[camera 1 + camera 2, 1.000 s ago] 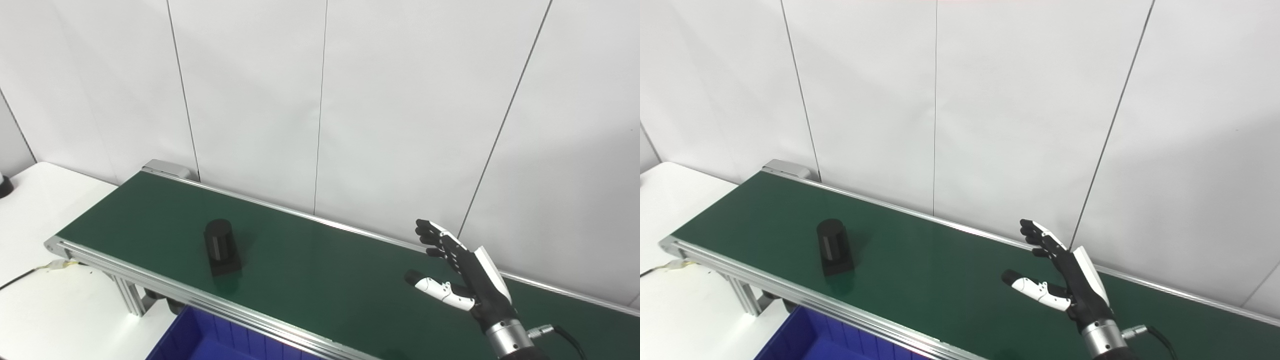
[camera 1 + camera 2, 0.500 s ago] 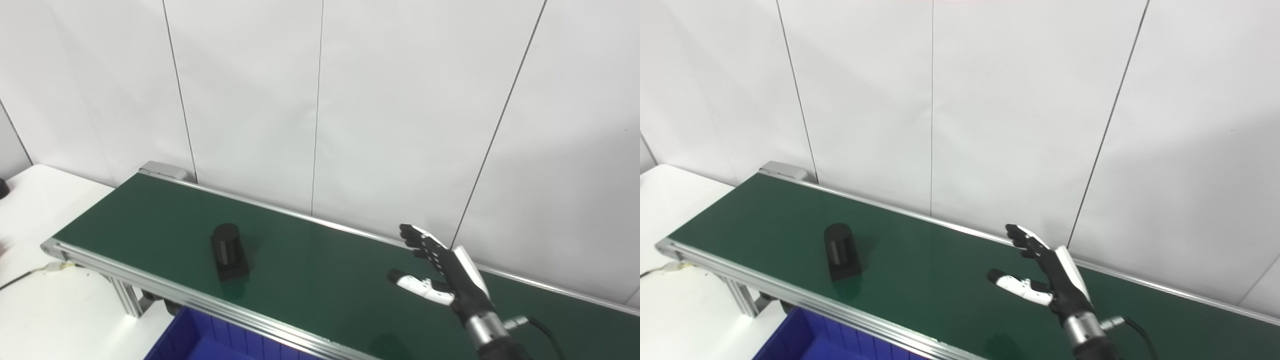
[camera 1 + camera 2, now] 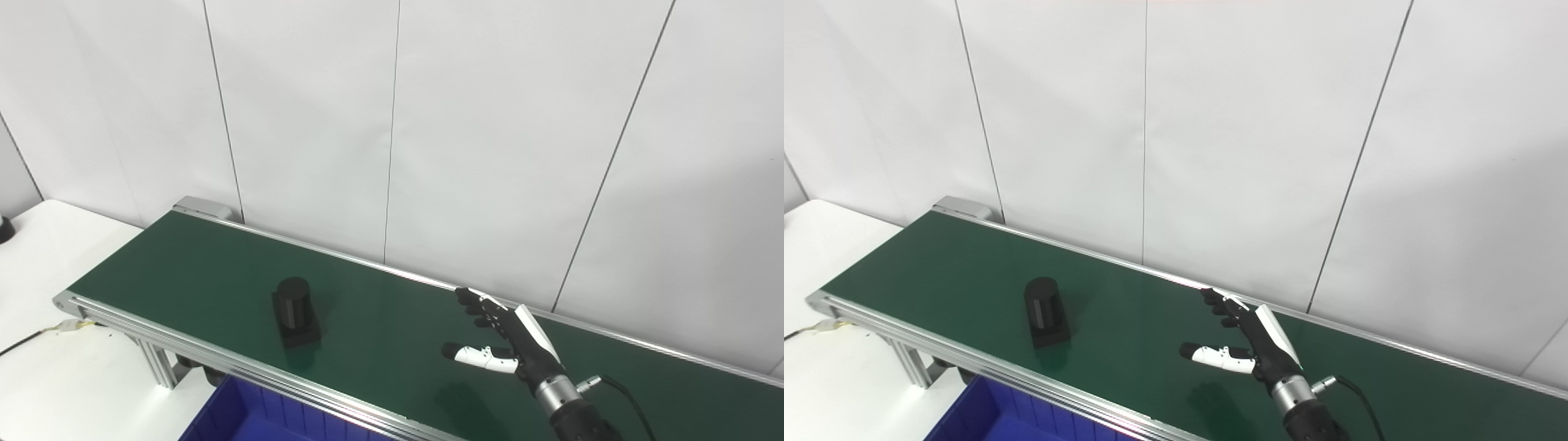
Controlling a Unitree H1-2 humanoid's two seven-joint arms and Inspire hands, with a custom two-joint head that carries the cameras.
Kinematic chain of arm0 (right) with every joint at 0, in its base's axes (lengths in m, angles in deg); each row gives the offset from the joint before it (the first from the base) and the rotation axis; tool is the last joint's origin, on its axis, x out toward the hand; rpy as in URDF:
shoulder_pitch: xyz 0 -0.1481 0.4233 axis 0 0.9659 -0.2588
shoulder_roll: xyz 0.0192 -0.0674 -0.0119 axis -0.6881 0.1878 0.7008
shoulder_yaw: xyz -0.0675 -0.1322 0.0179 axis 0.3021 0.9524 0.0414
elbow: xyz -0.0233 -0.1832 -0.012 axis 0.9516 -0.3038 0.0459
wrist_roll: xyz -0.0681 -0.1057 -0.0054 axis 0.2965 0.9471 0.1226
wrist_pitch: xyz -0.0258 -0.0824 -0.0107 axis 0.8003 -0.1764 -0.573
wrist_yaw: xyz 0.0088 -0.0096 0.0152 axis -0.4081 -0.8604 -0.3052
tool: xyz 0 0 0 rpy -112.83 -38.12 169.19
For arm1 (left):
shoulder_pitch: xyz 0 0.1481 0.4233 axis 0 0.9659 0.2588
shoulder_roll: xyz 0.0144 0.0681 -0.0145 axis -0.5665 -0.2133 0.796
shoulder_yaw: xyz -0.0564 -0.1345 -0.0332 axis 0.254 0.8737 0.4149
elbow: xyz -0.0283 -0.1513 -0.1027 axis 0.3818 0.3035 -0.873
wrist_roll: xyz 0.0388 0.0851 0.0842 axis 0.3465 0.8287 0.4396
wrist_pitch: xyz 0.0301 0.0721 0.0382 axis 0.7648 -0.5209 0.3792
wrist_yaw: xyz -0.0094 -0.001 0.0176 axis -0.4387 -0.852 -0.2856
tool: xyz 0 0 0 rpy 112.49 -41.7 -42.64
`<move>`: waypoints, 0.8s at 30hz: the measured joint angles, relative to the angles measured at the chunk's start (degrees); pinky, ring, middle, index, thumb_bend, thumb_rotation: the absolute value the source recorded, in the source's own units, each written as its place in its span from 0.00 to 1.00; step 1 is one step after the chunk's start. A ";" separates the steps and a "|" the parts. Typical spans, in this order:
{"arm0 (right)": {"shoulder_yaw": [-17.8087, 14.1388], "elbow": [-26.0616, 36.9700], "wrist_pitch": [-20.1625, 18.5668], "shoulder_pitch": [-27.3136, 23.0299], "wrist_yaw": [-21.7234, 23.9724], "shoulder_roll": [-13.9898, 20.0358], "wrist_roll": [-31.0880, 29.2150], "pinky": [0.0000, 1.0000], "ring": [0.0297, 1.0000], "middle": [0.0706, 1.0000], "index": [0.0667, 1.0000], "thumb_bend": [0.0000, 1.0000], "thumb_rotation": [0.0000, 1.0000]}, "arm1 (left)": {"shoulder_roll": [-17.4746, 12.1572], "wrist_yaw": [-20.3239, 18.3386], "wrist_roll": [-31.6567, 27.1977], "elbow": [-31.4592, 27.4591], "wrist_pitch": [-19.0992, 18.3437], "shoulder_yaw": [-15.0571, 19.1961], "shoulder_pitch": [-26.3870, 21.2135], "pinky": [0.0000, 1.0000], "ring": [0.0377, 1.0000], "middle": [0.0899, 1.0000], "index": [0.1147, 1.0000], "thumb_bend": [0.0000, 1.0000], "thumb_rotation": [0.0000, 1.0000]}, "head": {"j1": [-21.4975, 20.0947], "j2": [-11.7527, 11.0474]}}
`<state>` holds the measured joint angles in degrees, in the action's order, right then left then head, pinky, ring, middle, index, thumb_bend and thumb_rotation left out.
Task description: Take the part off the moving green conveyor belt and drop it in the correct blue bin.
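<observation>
Left eye view: part at 9 o'clock of hand

Right hand (image 3: 520, 349) hangs over green belt (image 3: 380, 318), fingers spread, grasping nothing. Black part (image 3: 295, 311) stands upright on belt, well apart at its 9 o'clock, long axis vertical. Left hand unseen, so right is nearer. Blue bin (image 3: 257, 416) below at 7.

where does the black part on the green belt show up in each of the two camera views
Left eye view: the black part stands left of centre on the conveyor belt, near its front rail.
Right eye view: same part, further left in the picture.
Shared landmark: the open right hand over the belt, to the part's right, apart from it.
</observation>
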<state>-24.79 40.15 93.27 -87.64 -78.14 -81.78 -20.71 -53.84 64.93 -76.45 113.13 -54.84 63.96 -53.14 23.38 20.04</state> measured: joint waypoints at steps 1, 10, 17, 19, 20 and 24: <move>0.00 -0.99 0.37 -0.32 -0.17 -0.20 0.01 0.81 0.85 0.85 0.87 0.84 0.48 | 0.00 0.04 0.00 0.00 0.00 -0.05 0.00 0.70 0.77 0.79 0.75 1.00 0.31 | 0.00 0.00; 0.11 -8.07 1.89 -2.47 -0.37 -2.00 0.19 0.82 0.86 0.86 0.88 0.85 0.48 | -0.01 2.00 1.08 0.09 0.04 -1.19 -0.05 0.70 0.75 0.77 0.75 1.00 0.32 | 0.53 0.00; 1.07 -12.67 2.38 -4.97 -1.72 -3.97 1.84 0.80 0.85 0.84 0.88 0.85 0.49 | 0.03 2.49 1.00 0.37 0.13 -1.77 -0.18 0.71 0.75 0.77 0.76 1.00 0.33 | 0.70 0.09; 1.30 -13.06 2.94 -5.42 -2.18 -4.41 2.26 0.80 0.85 0.84 0.88 0.85 0.50 | 0.04 2.51 0.99 0.60 0.26 -1.89 -0.30 0.70 0.75 0.77 0.76 1.00 0.32 | 0.88 0.09; 1.38 -13.34 3.16 -5.67 -2.53 -4.58 2.43 0.82 0.85 0.84 0.88 0.85 0.50 | 0.04 2.71 1.02 0.72 0.32 -2.00 -0.38 0.70 0.74 0.77 0.75 1.00 0.31 | 1.05 0.00; 1.52 -14.06 3.36 -6.31 -2.74 -4.88 2.67 0.83 0.87 0.84 0.88 0.85 0.50 | 0.17 3.83 1.08 0.95 0.36 -2.65 -0.49 0.69 0.74 0.76 0.74 0.97 0.26 | 1.14 0.09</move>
<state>-23.27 26.09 96.64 -93.94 -80.88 -86.65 -18.04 -53.67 68.76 -75.37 114.07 -54.48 61.31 -53.63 24.52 20.13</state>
